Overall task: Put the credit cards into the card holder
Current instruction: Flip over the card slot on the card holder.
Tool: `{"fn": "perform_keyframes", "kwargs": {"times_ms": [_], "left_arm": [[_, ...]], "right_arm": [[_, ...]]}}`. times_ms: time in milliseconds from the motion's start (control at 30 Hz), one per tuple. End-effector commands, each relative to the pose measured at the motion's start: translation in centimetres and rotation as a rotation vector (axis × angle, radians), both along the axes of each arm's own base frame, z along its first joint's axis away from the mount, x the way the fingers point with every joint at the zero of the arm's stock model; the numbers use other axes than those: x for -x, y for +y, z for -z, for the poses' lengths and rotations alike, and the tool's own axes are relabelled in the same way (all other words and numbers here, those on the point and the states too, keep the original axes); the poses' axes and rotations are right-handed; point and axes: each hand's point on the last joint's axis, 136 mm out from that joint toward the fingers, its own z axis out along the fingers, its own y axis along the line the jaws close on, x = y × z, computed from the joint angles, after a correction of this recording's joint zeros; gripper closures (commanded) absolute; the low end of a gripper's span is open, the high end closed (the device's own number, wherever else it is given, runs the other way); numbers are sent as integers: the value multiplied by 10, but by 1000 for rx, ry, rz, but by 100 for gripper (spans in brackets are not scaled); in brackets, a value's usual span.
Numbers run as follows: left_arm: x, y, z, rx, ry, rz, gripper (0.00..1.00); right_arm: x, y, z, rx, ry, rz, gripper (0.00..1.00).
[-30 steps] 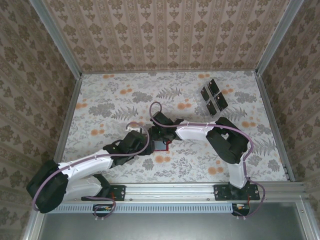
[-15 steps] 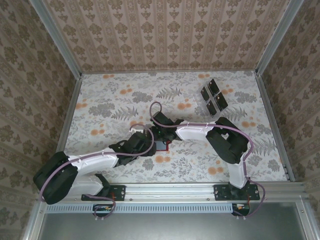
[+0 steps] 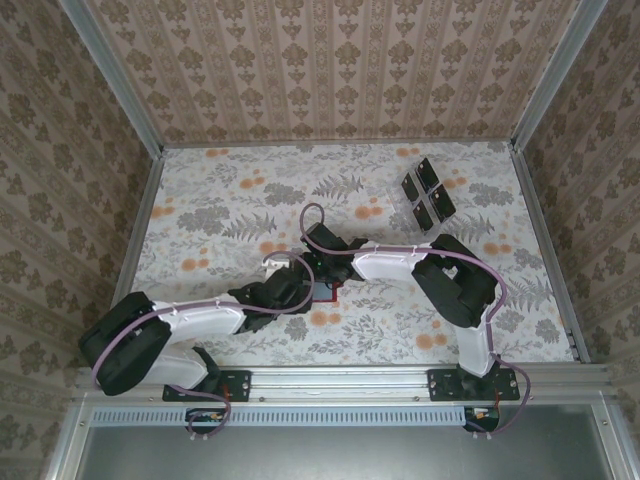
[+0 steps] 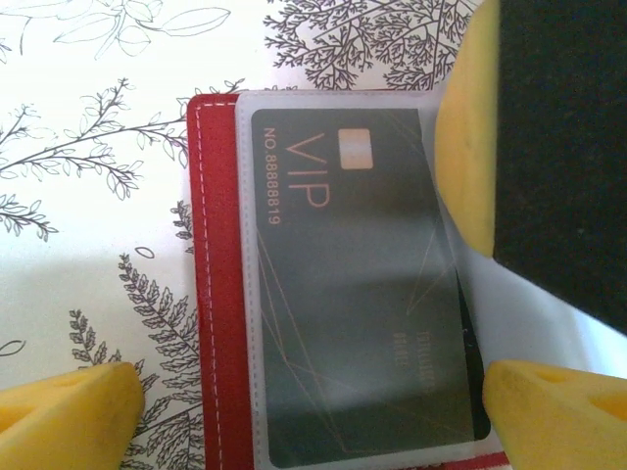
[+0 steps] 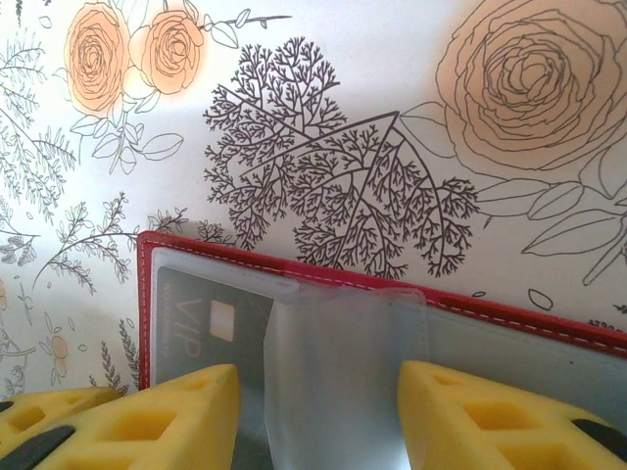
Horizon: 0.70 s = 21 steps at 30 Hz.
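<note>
Red card holder (image 4: 211,294), lying open at the middle of the table (image 3: 220,200).
Dark VIP credit card (image 4: 362,294) sits in its clear pocket. Left fingers (image 4: 69,411) released wide, just above it. Right fingers (image 5: 167,411) half-parted astride the pocket flap (image 5: 343,382); grasp cannot be told.

One red card holder (image 4: 211,294) sits between the fingers (image 4: 64,411) of the left gripper (image 4: 309,421), with one dark VIP credit card (image 4: 362,313) under its clear pocket. Well apart from those fingers, one clear tray (image 3: 427,194) carries what look like four more dark cards (image 3: 428,172), too small to count surely.
</note>
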Motion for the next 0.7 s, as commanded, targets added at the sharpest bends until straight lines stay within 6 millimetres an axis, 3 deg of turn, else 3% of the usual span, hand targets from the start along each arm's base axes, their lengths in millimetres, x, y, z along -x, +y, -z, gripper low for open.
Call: {"fn": "perform_keyframes", "kwargs": {"times_ms": [0,200,467,667], "left_arm": [[7,16,18,-49,41,-56,0],[10,19,22,-57,51,-71,0],[11,21,24,-64,53,-73,0],[11,18,21,-50,48,-62,0]], "right_arm": [[10,-13,1,11,41,10,51],[8,-26,-13,8,11,35,50],[14,-38,-3,21,23,58,50],[15,-36,-1,12,29,53,50]]}}
